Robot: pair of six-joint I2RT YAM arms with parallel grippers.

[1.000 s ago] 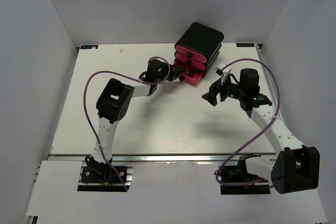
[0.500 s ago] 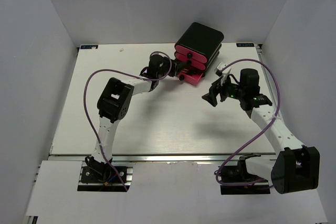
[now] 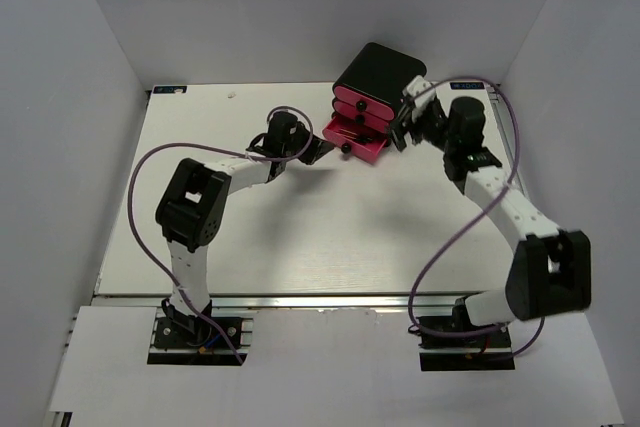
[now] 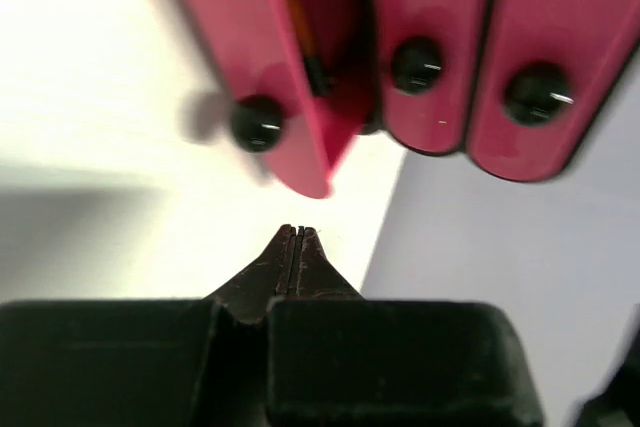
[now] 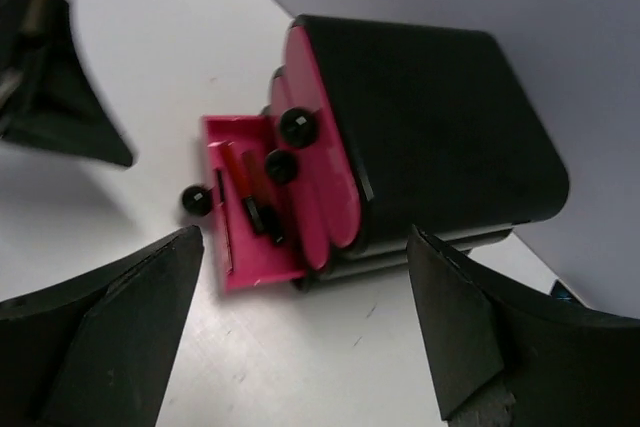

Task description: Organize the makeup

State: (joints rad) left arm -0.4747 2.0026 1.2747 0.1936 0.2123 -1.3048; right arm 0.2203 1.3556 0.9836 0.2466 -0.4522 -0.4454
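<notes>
The black box (image 3: 380, 75) with three pink drawers stands at the table's back. Its bottom drawer (image 3: 357, 141) is pulled open and the two above are shut. In the right wrist view the open drawer (image 5: 262, 252) holds makeup: a thin red stick (image 5: 237, 172) and dark pencil-like pieces (image 5: 262, 219). A stick (image 4: 298, 32) also shows in the left wrist view. My left gripper (image 3: 321, 150) is shut and empty, just left of the drawer's knob (image 4: 257, 122). My right gripper (image 3: 403, 129) is open and empty, close to the box's right front (image 5: 430, 117). No tube or palettes show.
The white table (image 3: 300, 227) has grey walls on three sides. The box sits near the back edge. My left gripper's dark body (image 5: 60, 87) lies left of the drawer in the right wrist view. Purple cables loop over both arms.
My left gripper has drawn back to the left, away from the open drawer. My right arm has swung from the mid-right of the table up to the box's right front.
</notes>
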